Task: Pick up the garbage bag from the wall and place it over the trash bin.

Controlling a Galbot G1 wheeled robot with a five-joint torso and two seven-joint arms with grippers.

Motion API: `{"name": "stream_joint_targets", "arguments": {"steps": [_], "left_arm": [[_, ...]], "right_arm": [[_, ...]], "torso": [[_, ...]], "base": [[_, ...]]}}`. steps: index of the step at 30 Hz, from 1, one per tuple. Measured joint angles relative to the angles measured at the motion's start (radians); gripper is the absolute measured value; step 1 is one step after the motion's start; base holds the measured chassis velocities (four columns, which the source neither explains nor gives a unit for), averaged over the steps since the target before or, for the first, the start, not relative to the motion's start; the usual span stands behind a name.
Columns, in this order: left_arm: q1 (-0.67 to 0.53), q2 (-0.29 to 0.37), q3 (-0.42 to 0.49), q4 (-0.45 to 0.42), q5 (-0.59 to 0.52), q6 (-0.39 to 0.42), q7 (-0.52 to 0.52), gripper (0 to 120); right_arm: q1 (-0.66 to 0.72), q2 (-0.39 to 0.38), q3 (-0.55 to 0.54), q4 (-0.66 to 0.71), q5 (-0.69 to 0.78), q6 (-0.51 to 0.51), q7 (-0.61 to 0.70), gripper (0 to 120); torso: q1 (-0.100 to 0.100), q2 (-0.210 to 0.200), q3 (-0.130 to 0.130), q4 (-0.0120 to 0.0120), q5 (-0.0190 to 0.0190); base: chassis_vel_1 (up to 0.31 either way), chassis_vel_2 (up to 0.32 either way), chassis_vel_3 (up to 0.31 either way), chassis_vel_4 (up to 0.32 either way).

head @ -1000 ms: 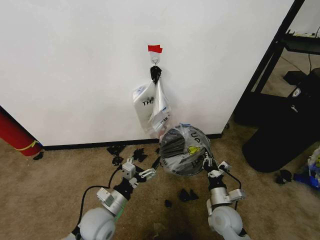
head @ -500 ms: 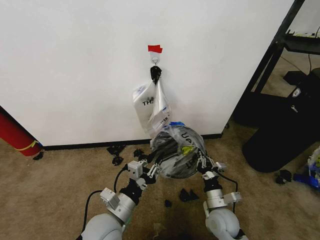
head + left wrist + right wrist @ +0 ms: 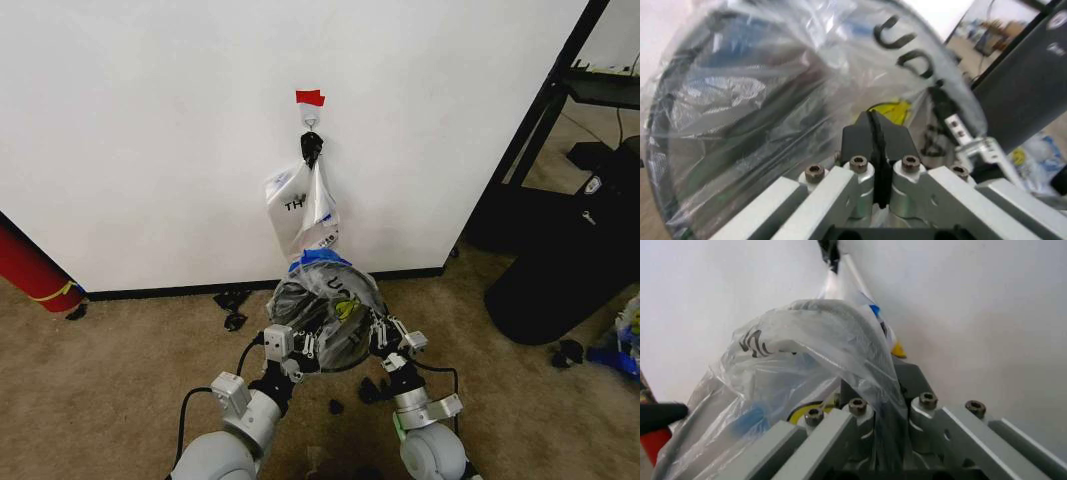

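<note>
While both my pincers pinch garbage bag (image 3: 330, 300), film handles as feather-light, limp, crinkly, slippery; likely tears if yanked. Best hold: rim edge, opposite sides, keeps mouth stretched wide. Left pincer (image 3: 303, 345) pressed together on plastic fold, right pincer (image 3: 381, 335) clamped on bunched film. Bag stretched over trash bin (image 3: 322, 325), near wall (image 3: 150, 130), on carpet below second white bag (image 3: 300, 205) on hook (image 3: 311, 121). Against earlier frame: bag and bin sit nearer me, shifted left, both pincers closer together; blue patch now on top.

Setting: indoor room, office or lab type.
Evidence: plain white wall (image 3: 150, 130) with black baseboard (image 3: 150, 292); brown carpet (image 3: 100, 380); black shelving frame (image 3: 545, 100).
</note>
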Motion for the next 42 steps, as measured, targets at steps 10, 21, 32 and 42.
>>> {"name": "stream_joint_targets", "arguments": {"steps": [10, 21, 32, 42], "left_arm": [[-0.023, -0.022, 0.003, -0.017, -0.033, 0.123, -0.104, 0], [-0.042, -0.04, 0.0, 0.057, -0.007, 0.147, -0.139, 0], [-0.058, -0.048, -0.004, 0.107, 0.047, 0.16, -0.167, 0], [-0.053, -0.051, -0.006, 0.109, 0.048, 0.171, -0.158, 0]], "right_arm": [[-0.007, 0.013, -0.013, 0.0, -0.029, 0.009, -0.013, 1], [-0.014, 0.027, -0.018, 0.006, -0.103, 0.031, -0.045, 1], [-0.03, 0.03, -0.014, 0.01, -0.139, 0.054, -0.11, 1], [-0.026, 0.027, -0.005, -0.007, -0.151, 0.065, -0.136, 1]], "torso": [[0.0, 0.0, 0.0, 0.0, 0.0002], [0.0, 0.0, 0.0, 0.0, 0.0], [0.0, 0.0, 0.0, 0.0, 0.0001], [0.0, 0.0, 0.0, 0.0, 0.0001]], "base": [[0.0, 0.0, 0.0, 0.0], [0.0, 0.0, 0.0, 0.0], [0.0, 0.0, 0.0, 0.0], [0.0, 0.0, 0.0, 0.0]]}}
